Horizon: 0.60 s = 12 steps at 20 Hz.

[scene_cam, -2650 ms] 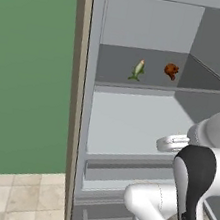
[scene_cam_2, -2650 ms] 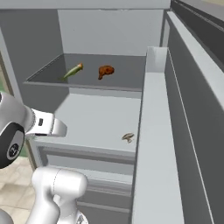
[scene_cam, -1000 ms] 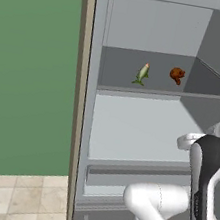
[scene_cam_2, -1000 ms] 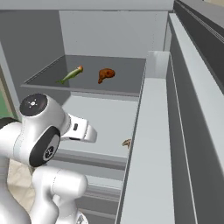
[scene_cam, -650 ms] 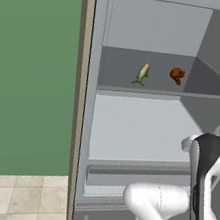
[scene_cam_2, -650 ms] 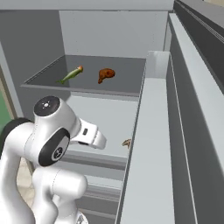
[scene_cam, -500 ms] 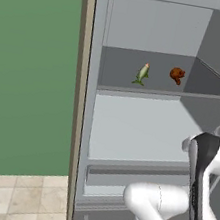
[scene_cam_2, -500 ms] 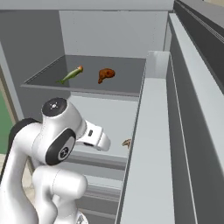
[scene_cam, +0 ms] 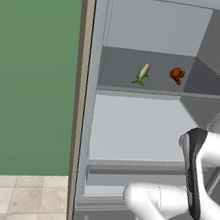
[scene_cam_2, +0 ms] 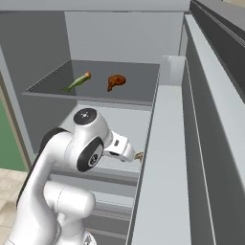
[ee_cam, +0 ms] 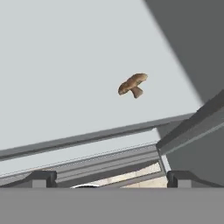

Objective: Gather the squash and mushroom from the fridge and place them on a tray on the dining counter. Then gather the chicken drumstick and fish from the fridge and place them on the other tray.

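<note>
The fridge (scene_cam: 81,127) stands open. On its upper shelf a slim greenish fish (scene_cam: 142,74) (scene_cam_2: 76,82) lies left of a brown chicken drumstick (scene_cam: 177,75) (scene_cam_2: 116,81). A small brown mushroom (ee_cam: 132,84) (scene_cam_2: 139,156) rests on the pale lower shelf, near that shelf's right front corner. My gripper (ee_cam: 111,178) is open with nothing between its fingertips (ee_cam: 41,177); it hangs in front of the lower shelf's front edge, looking at the mushroom from a short way off. In the right base view the white hand (scene_cam_2: 122,147) ends just left of the mushroom.
The open fridge door (scene_cam_2: 201,143) runs along the right, its inner bins close beside the hand. A drawer front (scene_cam: 132,169) sits below the lower shelf. A green wall (scene_cam: 32,68) and a tiled floor (scene_cam: 11,197) lie left of the fridge.
The arm has swung its hand to the right along the lower shelf, closer to the mushroom. The gripper has stayed open. The fish, drumstick and mushroom have not moved.
</note>
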Motion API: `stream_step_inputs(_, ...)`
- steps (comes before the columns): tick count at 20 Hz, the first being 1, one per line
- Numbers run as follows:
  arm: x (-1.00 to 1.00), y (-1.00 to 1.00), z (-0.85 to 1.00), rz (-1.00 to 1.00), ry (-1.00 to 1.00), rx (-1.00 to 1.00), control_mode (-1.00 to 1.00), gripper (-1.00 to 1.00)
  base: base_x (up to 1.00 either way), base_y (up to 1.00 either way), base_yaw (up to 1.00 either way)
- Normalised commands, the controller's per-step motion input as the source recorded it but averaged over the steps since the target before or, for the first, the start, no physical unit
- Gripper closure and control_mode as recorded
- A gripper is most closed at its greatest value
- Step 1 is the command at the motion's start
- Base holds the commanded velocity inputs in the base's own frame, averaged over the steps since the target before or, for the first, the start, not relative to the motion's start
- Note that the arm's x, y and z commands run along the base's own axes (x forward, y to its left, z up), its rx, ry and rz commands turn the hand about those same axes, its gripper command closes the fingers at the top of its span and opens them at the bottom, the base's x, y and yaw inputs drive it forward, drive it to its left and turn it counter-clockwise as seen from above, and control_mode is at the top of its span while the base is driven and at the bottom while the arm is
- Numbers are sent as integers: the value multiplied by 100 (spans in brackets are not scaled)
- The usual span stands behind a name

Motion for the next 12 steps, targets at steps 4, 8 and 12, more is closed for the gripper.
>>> stream_step_inputs(4,63,-16,-44,-3,7,0,-100,-100,0,0,0)
stream_step_inputs(8,60,-18,-43,-4,8,0,-100,-100,0,0,0)
stream_step_inputs(12,48,-28,-32,-2,4,0,-100,-100,0,0,0)
